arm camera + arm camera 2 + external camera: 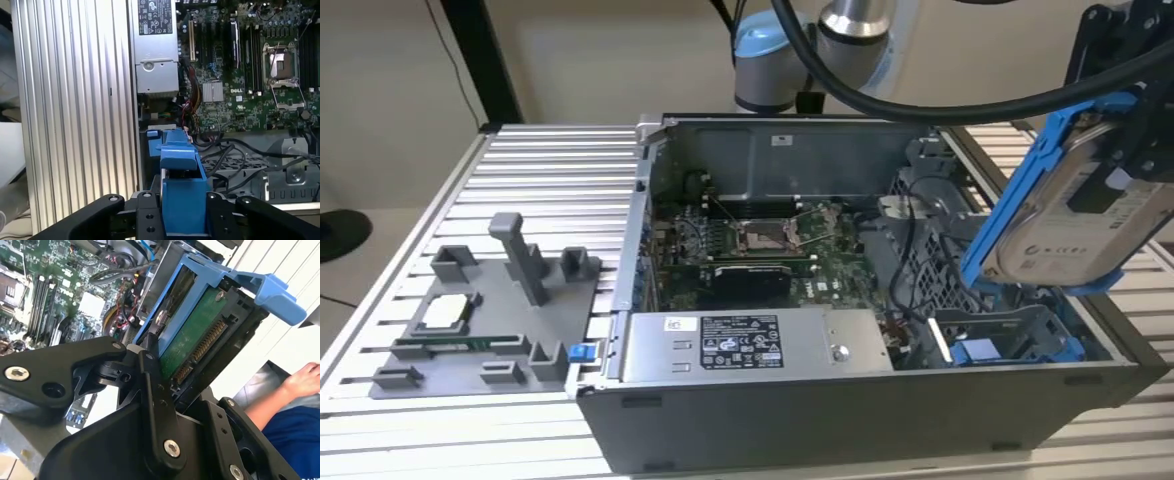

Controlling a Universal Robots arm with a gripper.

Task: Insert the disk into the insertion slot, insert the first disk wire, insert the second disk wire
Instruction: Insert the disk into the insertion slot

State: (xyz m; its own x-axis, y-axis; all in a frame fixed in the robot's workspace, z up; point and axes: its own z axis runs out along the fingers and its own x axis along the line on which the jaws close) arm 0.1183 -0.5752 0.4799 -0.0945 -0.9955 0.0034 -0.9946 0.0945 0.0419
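My gripper (pixel 1125 160) is shut on the disk (pixel 1067 215), a silver-grey drive in a blue carrier frame. It hangs tilted above the case's corner at the exterior view's right. The insertion slot (pixel 1003 335), a grey metal bay with a blue part inside, lies just below it and apart from it. In the second wrist view the black fingers (pixel 150 385) clamp the disk (pixel 197 337), whose green board and connector face the camera. In the first wrist view the blue carrier (pixel 182 175) sits between the fingers over the bay. Black cables (pixel 235 155) lie beside the bay; I cannot tell which are the disk wires.
The open computer case holds a grey power supply (pixel 754 345) at the front and the motherboard (pixel 761 235) behind it. A grey parts fixture (pixel 480 320) stands on the ribbed metal table (pixel 547 160). A person's hand (pixel 305 380) rests off to the side.
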